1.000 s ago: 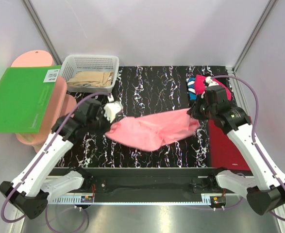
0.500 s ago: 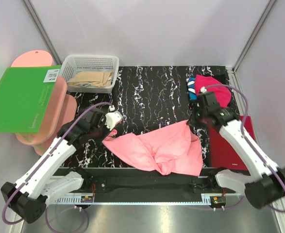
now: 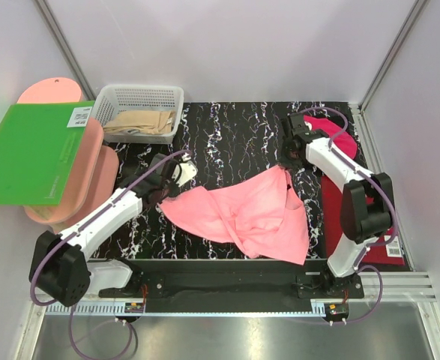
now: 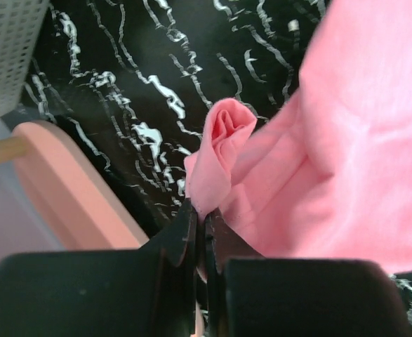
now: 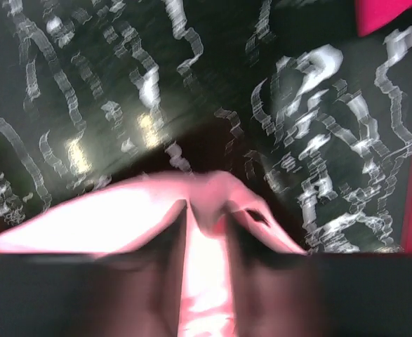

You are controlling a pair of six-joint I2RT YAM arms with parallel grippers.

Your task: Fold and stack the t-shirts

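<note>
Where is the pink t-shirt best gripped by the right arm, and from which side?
Probably grip the pink t-shirt at its far right corner, which rises to a point, coming from above on the far side. The left gripper pinches the opposite left edge, so pulling there should spread the crumpled cloth.

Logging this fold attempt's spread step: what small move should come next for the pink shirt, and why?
Probably the left tool, shut on a corner of the salmon-pink t-shirt, should draw gently leftward to flatten it: the cloth lies creased and bunched in its middle. Whether the right tool grips the far corner is too blurred to tell.
</note>
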